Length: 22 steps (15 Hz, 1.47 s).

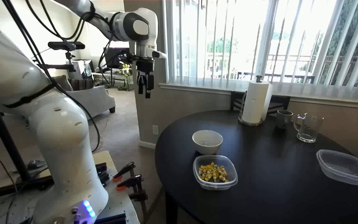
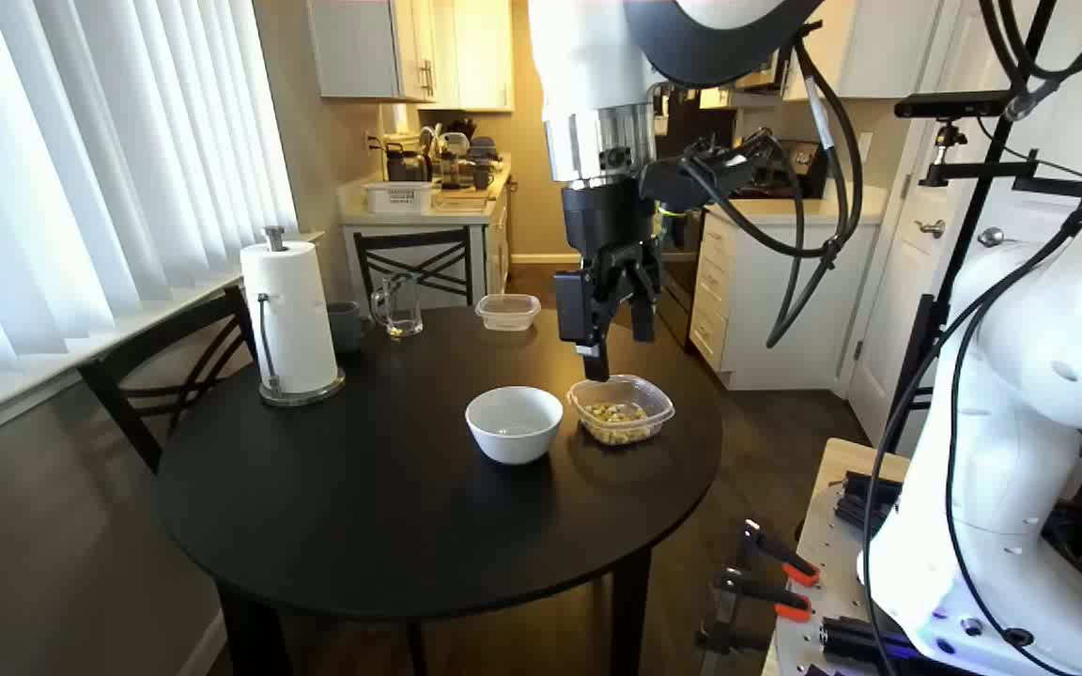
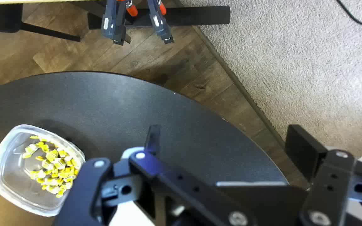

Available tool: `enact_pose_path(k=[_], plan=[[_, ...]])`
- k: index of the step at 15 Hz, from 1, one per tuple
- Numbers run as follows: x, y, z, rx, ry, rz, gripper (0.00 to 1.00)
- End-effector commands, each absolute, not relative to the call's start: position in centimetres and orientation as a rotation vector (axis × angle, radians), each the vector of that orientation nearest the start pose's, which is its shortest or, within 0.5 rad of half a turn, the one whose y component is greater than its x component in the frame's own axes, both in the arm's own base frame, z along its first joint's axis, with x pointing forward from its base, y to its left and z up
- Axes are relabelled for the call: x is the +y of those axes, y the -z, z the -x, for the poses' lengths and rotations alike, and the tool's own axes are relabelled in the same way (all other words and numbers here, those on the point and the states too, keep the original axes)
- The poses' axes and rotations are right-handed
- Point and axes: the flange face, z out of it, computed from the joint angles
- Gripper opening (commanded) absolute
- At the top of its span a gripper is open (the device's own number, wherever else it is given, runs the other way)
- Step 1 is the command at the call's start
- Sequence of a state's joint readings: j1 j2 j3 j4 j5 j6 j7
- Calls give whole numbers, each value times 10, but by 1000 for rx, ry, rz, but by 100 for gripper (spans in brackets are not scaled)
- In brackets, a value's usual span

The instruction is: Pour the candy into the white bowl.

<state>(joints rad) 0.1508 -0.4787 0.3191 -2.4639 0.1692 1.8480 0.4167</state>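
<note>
The candy (image 1: 213,173), small yellow-tan pieces, lies in a clear square container (image 1: 215,187) on the dark round table. The candy shows in an exterior view (image 2: 614,413) and at left in the wrist view (image 3: 55,166). The white bowl (image 1: 208,147) stands upright beside the container, and shows in an exterior view (image 2: 515,437). In the wrist view a white patch, apparently the bowl (image 3: 127,215), is mostly hidden by the gripper. My gripper (image 1: 144,92) is open and empty, high above the tabletop, pointing down; it also shows in an exterior view (image 2: 620,345) and the wrist view (image 3: 228,144).
A paper-towel roll (image 1: 256,102), a grey mug (image 1: 284,119), a glass mug (image 1: 309,129) and another clear container (image 1: 344,168) stand on the table (image 2: 363,526). Black clamps (image 1: 130,181) jut from the robot's base. Chairs (image 2: 419,263) stand at the table's edge.
</note>
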Motion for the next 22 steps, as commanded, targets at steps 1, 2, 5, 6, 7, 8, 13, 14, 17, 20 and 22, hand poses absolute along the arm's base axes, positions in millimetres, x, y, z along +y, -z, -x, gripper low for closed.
enact_pose_path(k=[1,2,5,6,7,8,13,14,17,20,22], plan=[[191,-445,-339,81,-232,3183,100],[191,-445,-339,81,-232,3183,100],[191,-445,-339,81,-232,3183,100],[191,-445,-339,81,-232,3183,100],[191,-445,-339,81,-232,3183,100],[191,-445,-339,81,-232,3183,100],[114,-404,-405,377,-203,2977,100],[95,-391,-421,463,-201,2943,100],[53,-354,-455,726,-224,2831,100],[37,-317,-473,936,-244,2762,100],[28,-302,-479,1059,-247,2741,100]])
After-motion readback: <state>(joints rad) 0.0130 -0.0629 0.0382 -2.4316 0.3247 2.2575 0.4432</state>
